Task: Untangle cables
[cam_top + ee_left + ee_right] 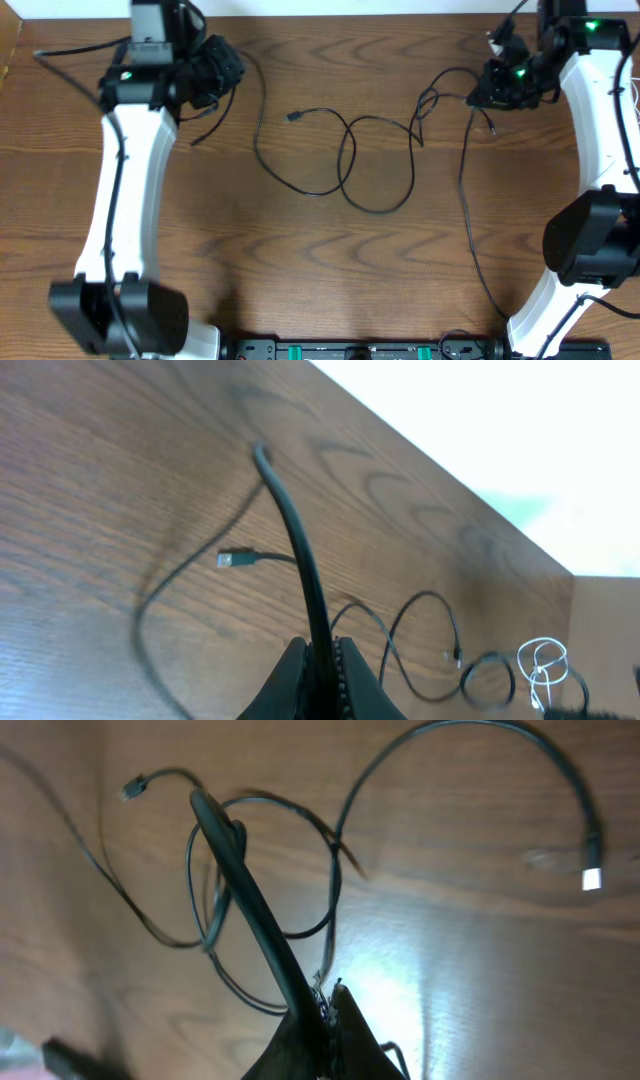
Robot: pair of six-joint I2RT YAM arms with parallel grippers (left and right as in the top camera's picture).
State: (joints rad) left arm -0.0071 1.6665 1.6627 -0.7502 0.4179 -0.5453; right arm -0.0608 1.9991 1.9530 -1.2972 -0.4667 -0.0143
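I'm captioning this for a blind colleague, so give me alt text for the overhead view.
At opposite sides of a wooden table, the left gripper and right gripper are each shut on the thin black cables. Between them the cables lie in loose, crossing loops, with one small plug end lying free near the middle.

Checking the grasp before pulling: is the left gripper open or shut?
Shut on a cable: in the left wrist view the left gripper has its jaws pinched together around it.
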